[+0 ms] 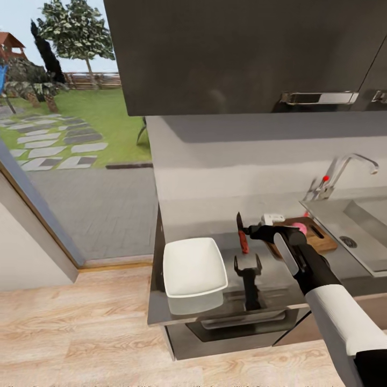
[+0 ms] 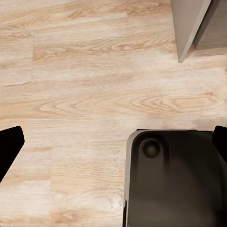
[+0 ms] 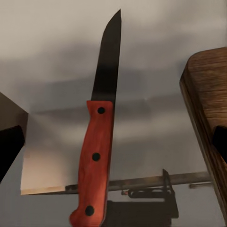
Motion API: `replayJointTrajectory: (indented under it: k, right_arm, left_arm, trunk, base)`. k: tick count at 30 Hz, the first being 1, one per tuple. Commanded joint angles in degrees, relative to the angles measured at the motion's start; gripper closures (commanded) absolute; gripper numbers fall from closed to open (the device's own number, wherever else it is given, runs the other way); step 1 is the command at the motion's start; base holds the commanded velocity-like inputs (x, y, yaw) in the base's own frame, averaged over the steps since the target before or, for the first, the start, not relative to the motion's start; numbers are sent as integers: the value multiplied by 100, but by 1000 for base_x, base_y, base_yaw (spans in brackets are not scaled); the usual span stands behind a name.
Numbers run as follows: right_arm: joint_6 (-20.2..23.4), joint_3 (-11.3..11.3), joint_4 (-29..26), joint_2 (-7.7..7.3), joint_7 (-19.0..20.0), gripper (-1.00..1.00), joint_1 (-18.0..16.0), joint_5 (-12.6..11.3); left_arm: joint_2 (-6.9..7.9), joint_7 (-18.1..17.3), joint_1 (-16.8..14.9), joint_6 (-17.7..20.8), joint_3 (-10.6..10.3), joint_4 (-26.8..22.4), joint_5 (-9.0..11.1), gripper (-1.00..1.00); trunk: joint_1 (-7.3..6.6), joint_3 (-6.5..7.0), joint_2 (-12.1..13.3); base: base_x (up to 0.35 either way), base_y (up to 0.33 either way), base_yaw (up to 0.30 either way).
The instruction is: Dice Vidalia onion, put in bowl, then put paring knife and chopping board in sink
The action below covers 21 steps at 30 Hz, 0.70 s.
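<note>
Head view: the right hand (image 1: 248, 232) reaches over the grey bench (image 1: 279, 274) toward the knife (image 1: 242, 232), which lies on the bench just beside the board's left edge, dark blade pointing to the back wall, red handle toward the front. The board (image 1: 318, 239) sits against the sink's (image 1: 371, 236) left rim, with the pink onion (image 1: 302, 228) on it, partly hidden by the arm. The white bowl (image 1: 193, 266) rests near the bench's front left corner. The faucet (image 1: 344, 172) stands at the back of the sink.

Left wrist view: the left hand's fingers (image 2: 9, 146) stand wide apart above the wooden floor (image 2: 71, 85), over a dark part of the robot's base (image 2: 175, 179).

Right wrist view: the right hand's fingers (image 3: 9, 146) are spread apart, the knife (image 3: 99, 142) lying between them, untouched; the board's (image 3: 208, 109) edge is alongside
</note>
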Motion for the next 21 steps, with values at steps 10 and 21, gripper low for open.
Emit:
replayJointTrajectory:
  k: [10, 21]
  right_arm:
    - [-214, 22, 67, 22, -6, -100, -5, -14]
    - [-286, 23, 116, 100, -1, -100, -5, -20]
  left_arm:
    - [7, 22, 2, -1, -49, -4, 62, -100]
    - [4, 22, -1, -1, -49, 57, 60, -100]
  trunk:
    - [3, -103, -12]
    - [3, -205, -12]
  base:
    - [0, 0, 0]
    - [0, 0, 0]
